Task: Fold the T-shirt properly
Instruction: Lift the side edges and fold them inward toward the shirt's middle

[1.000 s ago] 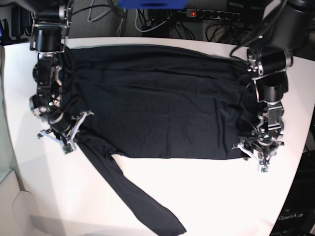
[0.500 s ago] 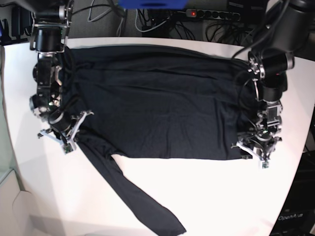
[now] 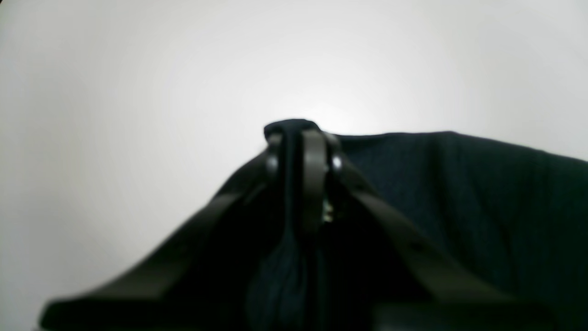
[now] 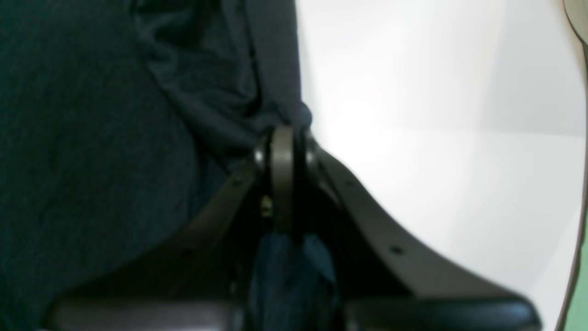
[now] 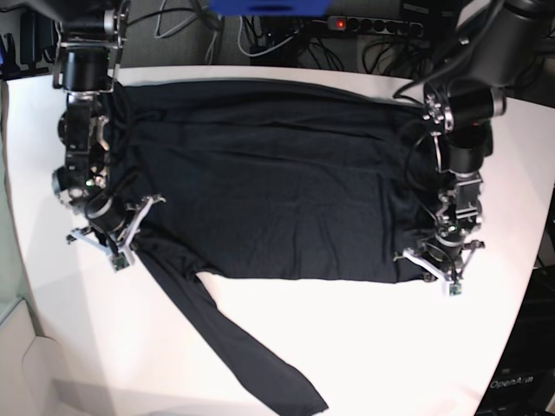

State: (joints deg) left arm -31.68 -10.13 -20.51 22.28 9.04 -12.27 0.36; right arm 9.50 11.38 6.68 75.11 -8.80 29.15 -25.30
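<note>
The black long-sleeved T-shirt (image 5: 277, 182) lies spread flat on the white table (image 5: 364, 347), one sleeve (image 5: 234, 347) trailing toward the front. My left gripper (image 5: 440, 273), on the right of the base view, is shut on the shirt's bottom right corner; in the left wrist view its fingers (image 3: 312, 174) pinch a fold of the shirt (image 3: 459, 193). My right gripper (image 5: 124, 247), on the left, is shut on the shirt's cloth where the sleeve starts; the right wrist view shows the fingers (image 4: 281, 174) clamping bunched cloth (image 4: 220, 105).
Cables and a power strip (image 5: 373, 26) lie behind the table's back edge. A blue object (image 5: 269, 7) sits at the top. The table's curved edge runs at the right (image 5: 533, 260) and front left (image 5: 35, 347).
My left gripper has moved left, inward, dragging the shirt's right bottom corner with it and wrinkling the right edge. My right gripper and the sleeve have stayed put.
</note>
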